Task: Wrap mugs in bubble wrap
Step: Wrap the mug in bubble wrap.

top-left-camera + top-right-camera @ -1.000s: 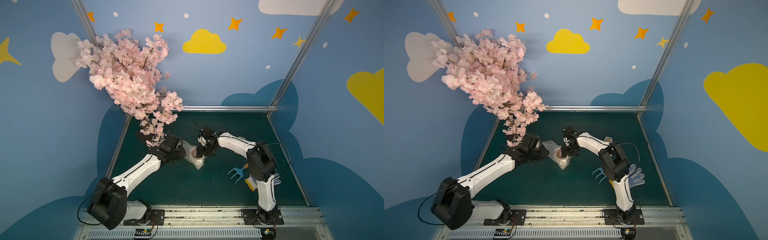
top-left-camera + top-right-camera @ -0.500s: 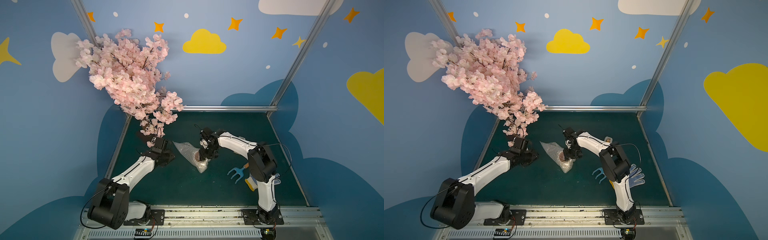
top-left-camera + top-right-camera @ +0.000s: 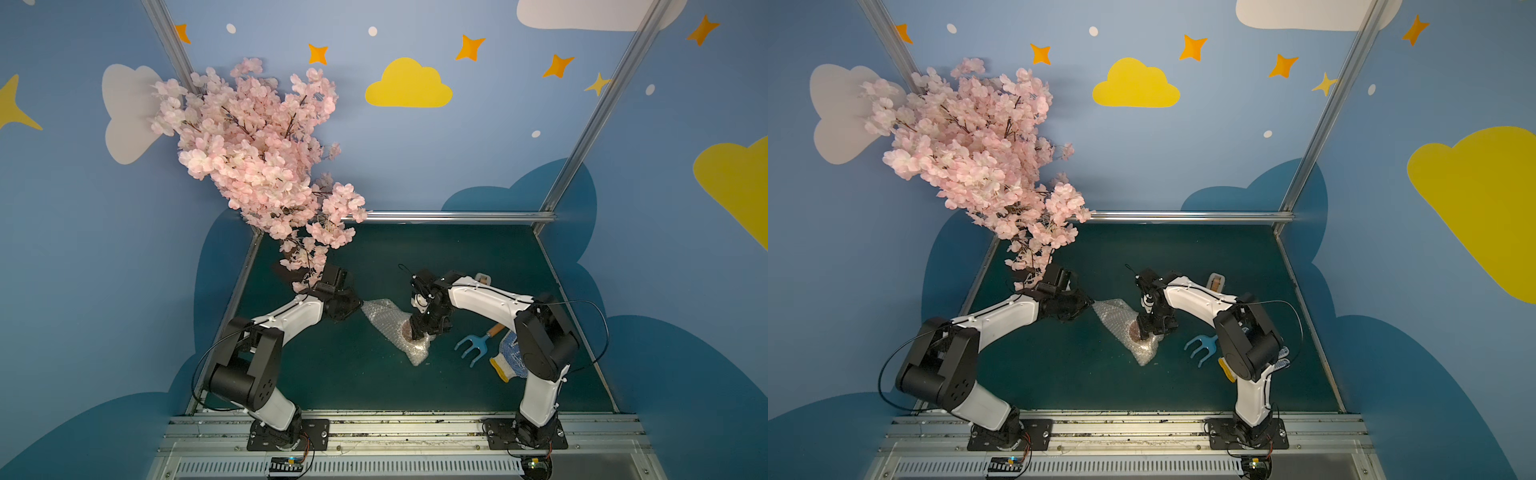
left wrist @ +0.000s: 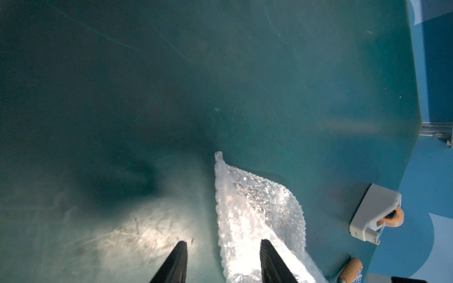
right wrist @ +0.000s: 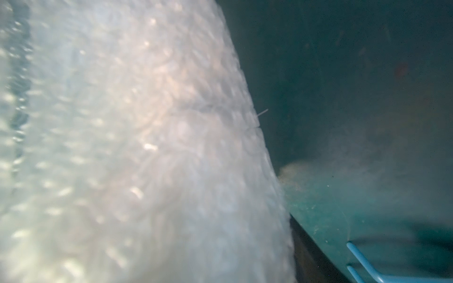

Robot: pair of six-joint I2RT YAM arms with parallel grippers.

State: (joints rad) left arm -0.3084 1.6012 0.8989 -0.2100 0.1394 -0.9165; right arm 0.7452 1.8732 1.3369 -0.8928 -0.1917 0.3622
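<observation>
In both top views the mug (image 3: pixel 405 331) sits mid-table inside bubble wrap (image 3: pixel 382 311) that trails toward ten o'clock. The right gripper (image 3: pixel 417 331) is at its rim, grip unclear.

Left wrist: the left gripper (image 4: pixel 223 245) gapes empty beside the wrap's end.

Right wrist: wrap only.

Unheld, the wrap could spring open.

No lettering, label, brand, number or sign is legible in any view.

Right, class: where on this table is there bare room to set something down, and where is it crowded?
Free: the near strip of table between the front rail and the bubble wrap; the far band along the back rail. Crowded: the right gripper at the mug, rake, glove, tape dispenser.
</observation>
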